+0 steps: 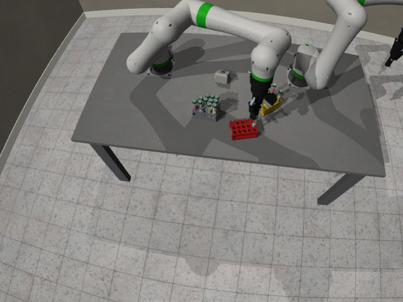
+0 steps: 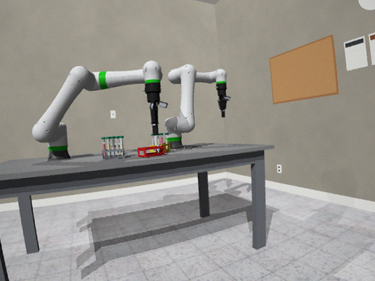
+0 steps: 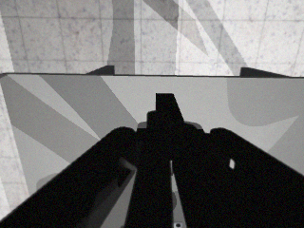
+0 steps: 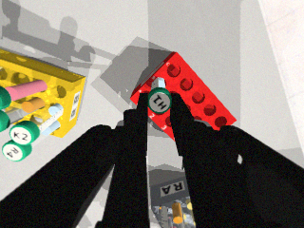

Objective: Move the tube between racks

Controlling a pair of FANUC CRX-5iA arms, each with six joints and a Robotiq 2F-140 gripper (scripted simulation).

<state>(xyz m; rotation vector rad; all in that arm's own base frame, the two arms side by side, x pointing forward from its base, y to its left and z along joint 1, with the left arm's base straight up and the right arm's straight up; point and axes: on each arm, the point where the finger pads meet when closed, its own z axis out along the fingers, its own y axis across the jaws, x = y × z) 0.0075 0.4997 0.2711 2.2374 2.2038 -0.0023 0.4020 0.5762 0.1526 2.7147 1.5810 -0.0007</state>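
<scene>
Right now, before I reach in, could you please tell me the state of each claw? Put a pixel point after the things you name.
Left claw [image 1: 387, 63] [image 2: 223, 115] [image 3: 164, 97]: closed, holding nothing.
Right claw [image 1: 253, 117] [image 2: 155, 133] [image 4: 160, 99]: closed on the H1 tube [image 1: 254, 124] [image 4: 160, 101], at its green cap.

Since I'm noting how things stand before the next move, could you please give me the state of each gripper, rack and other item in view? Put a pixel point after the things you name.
Left gripper [image 1: 388, 63] [image 2: 223, 116] [image 3: 164, 96]: shut, empty.
Right gripper [image 1: 254, 118] [image 2: 155, 133] [image 4: 160, 101]: shut on the H1 tube.
H1 tube [image 4: 161, 101]: upright at the red rack's corner; seating unclear.
Red rack [image 1: 244, 137] [image 4: 178, 56]: level, otherwise unfilled where visible.
Grey rack [image 1: 204, 116] [image 4: 166, 184]: level, holding tubes.
Yellow rack [image 1: 271, 109] [image 4: 72, 78]: level, holding tubes.
</scene>
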